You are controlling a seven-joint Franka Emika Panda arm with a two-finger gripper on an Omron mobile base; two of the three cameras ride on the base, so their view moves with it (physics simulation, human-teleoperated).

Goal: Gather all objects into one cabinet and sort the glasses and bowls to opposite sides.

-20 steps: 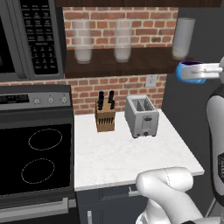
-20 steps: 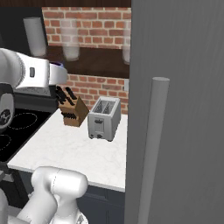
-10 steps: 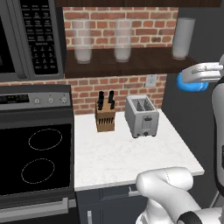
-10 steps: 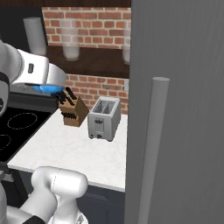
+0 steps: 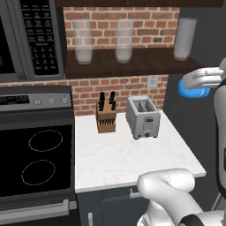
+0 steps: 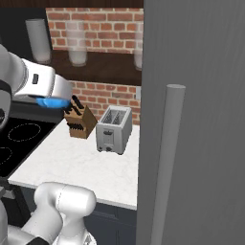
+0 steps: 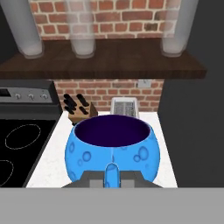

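My gripper [image 7: 111,176] is shut on the handle of a small bright-blue bowl [image 7: 111,148] with a dark inside, held upright in the air. In the left base view the blue bowl [image 5: 193,92] hangs under my white hand at the right, above the counter's right end. From the right base view the blue bowl [image 6: 51,102] is over the counter's left part. Three tall clear glasses [image 5: 82,42] [image 5: 124,39] [image 5: 184,38] stand on the brown open shelf [image 5: 132,62]. The tall grey door [image 6: 206,95] with its grey bar handle [image 6: 165,162] stands in the right foreground.
On the white counter [image 5: 128,159] stand a knife block [image 5: 106,118] and a silver toaster [image 5: 142,117]. A black stove [image 5: 35,154] lies to the left, with a microwave [image 5: 26,37] above it. The brick wall runs behind.
My hand has come down with the blue bowl, from about shelf height to below the shelf. Everything else stays put.
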